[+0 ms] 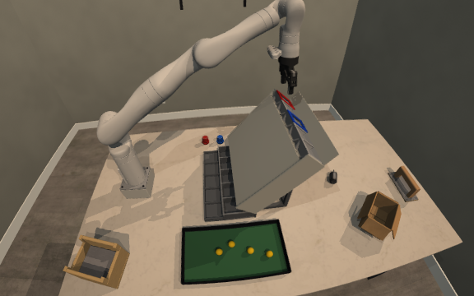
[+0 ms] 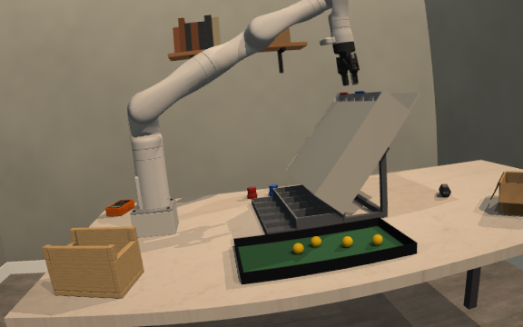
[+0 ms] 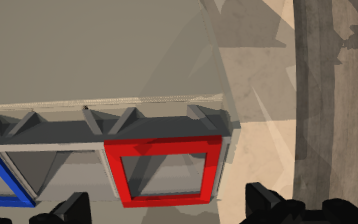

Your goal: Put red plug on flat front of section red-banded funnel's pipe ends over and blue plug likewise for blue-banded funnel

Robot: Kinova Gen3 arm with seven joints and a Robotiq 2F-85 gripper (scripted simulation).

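My gripper is open and empty, a little above the red-banded funnel at the top of the tilted cover. The blue-banded funnel is further along the row, with a plain one between. The red plug and blue plug stand on the table behind the sectioned base. Several yellow marbles lie in the green tray. The pipes are hidden.
A wooden crate stands front left. An open cardboard box and a small black object are on the right. A wall shelf is behind the arm, and an orange device lies near its base.
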